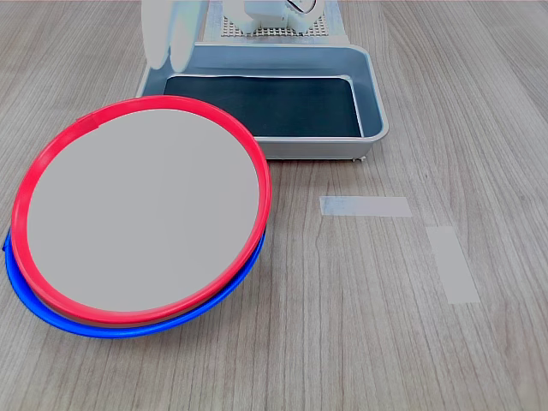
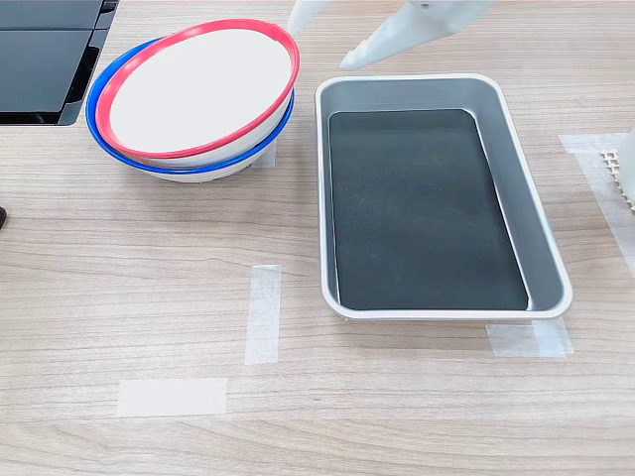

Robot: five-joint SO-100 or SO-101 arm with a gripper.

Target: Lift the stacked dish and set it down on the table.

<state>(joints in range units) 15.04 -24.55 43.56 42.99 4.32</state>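
The wood-grain surface (image 2: 417, 397) carries a grey metal tray (image 2: 544, 238) with a dark bottom. Just beside the tray, on the second exterior view's left, the red-rimmed dish (image 2: 203, 84) sits tilted on a blue-rimmed plate (image 2: 129, 159). Two pale tape strips (image 2: 263, 312) lie in front of the tray. Over the tray's far edge hangs the white gripper (image 2: 322, 40), its fingers spread, holding nothing.

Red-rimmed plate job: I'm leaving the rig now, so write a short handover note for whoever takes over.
Gripper: open, holding nothing, hovering above the gap between the plates and the metal tray.
Red-rimmed plate: tilted, stacked on the blue-rimmed plate, beside the tray.
Table: two tape strips near the tray, nothing on them.
Done: nothing; plate not gripped.
Left: grip the red rim, lift it off, set it on the table.
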